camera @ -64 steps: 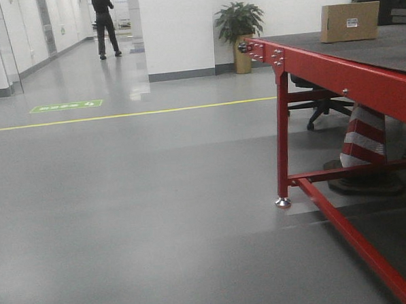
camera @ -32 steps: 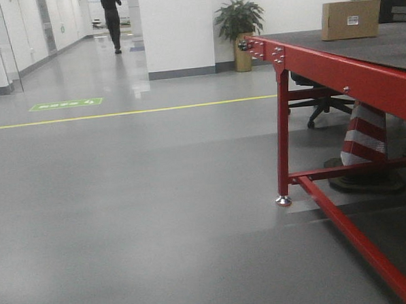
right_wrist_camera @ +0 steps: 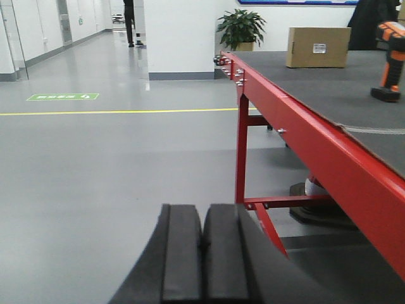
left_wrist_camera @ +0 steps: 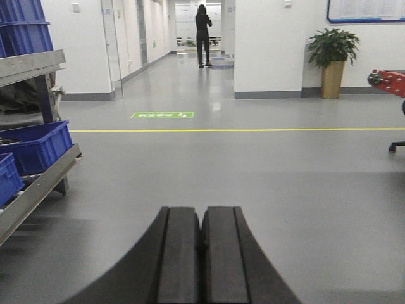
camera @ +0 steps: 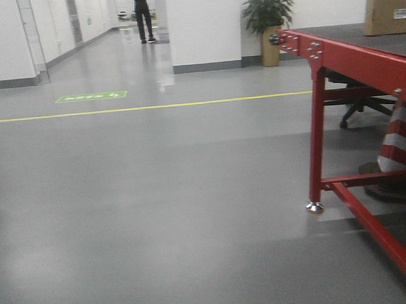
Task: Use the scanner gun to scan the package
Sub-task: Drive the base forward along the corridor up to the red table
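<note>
The package (right_wrist_camera: pixel 317 47), a tan cardboard box with a white label, stands at the far end of the red-framed table (right_wrist_camera: pixel 297 120); it also shows at the top right in the front view (camera: pixel 388 13). The scanner gun (right_wrist_camera: pixel 390 60), orange with a black head and base, stands upright at the table's right edge in the right wrist view. My left gripper (left_wrist_camera: pixel 202 215) is shut and holds nothing, pointing over bare floor. My right gripper (right_wrist_camera: pixel 204 212) is shut and holds nothing, low and left of the table, far from both things.
A red-and-white traffic cone (camera: pixel 400 145) and an office chair (camera: pixel 360 99) sit under the table. A rack with blue bins (left_wrist_camera: pixel 35 145) stands at the left. A potted plant (camera: pixel 269 22) is by the far wall. A person (camera: pixel 142 15) stands in the corridor.
The front view has swung left: the table, cone and package have slid toward the right edge. The person has walked farther down the corridor.
</note>
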`<action>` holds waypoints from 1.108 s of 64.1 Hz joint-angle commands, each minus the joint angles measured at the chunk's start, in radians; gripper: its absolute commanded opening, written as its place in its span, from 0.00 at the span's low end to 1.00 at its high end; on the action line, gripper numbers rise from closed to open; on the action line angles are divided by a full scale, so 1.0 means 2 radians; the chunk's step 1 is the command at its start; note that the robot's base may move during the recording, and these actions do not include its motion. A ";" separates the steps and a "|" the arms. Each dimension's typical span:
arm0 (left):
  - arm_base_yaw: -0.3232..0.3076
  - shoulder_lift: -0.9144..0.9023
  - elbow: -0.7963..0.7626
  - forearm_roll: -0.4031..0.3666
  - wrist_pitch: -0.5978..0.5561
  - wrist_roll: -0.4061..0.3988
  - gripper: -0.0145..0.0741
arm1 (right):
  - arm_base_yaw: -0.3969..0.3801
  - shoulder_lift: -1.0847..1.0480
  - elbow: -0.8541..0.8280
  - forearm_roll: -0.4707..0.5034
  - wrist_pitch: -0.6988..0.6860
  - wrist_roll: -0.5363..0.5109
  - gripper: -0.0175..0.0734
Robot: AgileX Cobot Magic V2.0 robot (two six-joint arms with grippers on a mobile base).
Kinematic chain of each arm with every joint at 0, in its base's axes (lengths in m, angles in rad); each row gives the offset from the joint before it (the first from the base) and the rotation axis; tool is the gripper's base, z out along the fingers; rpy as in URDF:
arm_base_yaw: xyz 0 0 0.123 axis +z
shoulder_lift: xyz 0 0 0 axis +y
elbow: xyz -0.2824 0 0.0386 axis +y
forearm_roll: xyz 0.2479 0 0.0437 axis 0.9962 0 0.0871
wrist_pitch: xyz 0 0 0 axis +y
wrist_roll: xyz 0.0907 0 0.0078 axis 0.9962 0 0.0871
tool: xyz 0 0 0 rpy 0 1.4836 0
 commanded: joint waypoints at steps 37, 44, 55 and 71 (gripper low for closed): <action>0.031 -0.002 -0.002 -0.002 -0.008 -0.002 0.04 | 0.003 -0.001 0.000 -0.003 -0.010 0.000 0.01; 0.021 -0.002 -0.002 -0.002 -0.008 -0.002 0.04 | 0.003 -0.001 0.000 -0.003 -0.010 0.000 0.01; 0.005 -0.002 -0.002 -0.002 -0.008 -0.002 0.04 | 0.003 -0.001 0.000 -0.003 -0.010 0.000 0.01; 0.002 -0.002 -0.002 -0.002 -0.008 -0.002 0.04 | 0.003 -0.001 0.000 -0.003 -0.010 0.000 0.01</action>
